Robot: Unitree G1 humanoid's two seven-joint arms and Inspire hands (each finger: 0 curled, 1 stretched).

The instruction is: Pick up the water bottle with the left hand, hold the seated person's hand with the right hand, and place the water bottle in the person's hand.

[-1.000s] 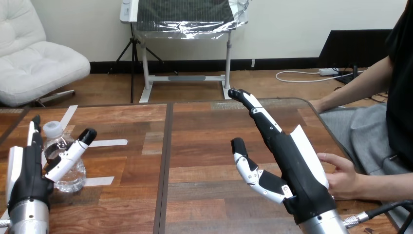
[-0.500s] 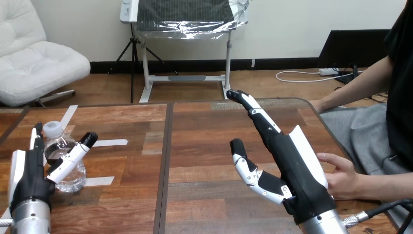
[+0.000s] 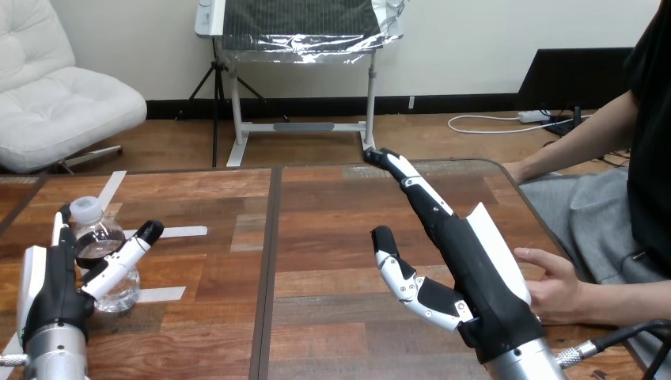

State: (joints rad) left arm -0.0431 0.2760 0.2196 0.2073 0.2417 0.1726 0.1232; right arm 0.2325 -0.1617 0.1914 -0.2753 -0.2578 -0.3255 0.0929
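A clear water bottle point(image 3: 101, 257) with a white cap stands upright on the wooden table point(image 3: 332, 237) at the far left. My left hand point(image 3: 49, 289) rises from the bottom left corner, open. Its straight fingers stand left of the bottle and its thumb point(image 3: 126, 255) stretches past the bottle's right side, so the bottle sits in the gap between them. My right hand point(image 3: 479, 281) is open at the lower right, fingers straight and pointing up and left, thumb spread to the left. The person's hand point(image 3: 554, 286) rests at the table's right edge, just behind my right hand's white back shell.
Strips of white tape point(image 3: 170, 232) lie on the table near the bottle. A dark seam point(image 3: 271, 261) runs down the table between its two halves. The person's other forearm point(image 3: 570, 146) crosses the far right corner.
My left hand has sunk a little toward the bottom edge, its thumb lower beside the bottle. My right hand's fingertips have drifted slightly left. The bottle and the person's hand stay put.
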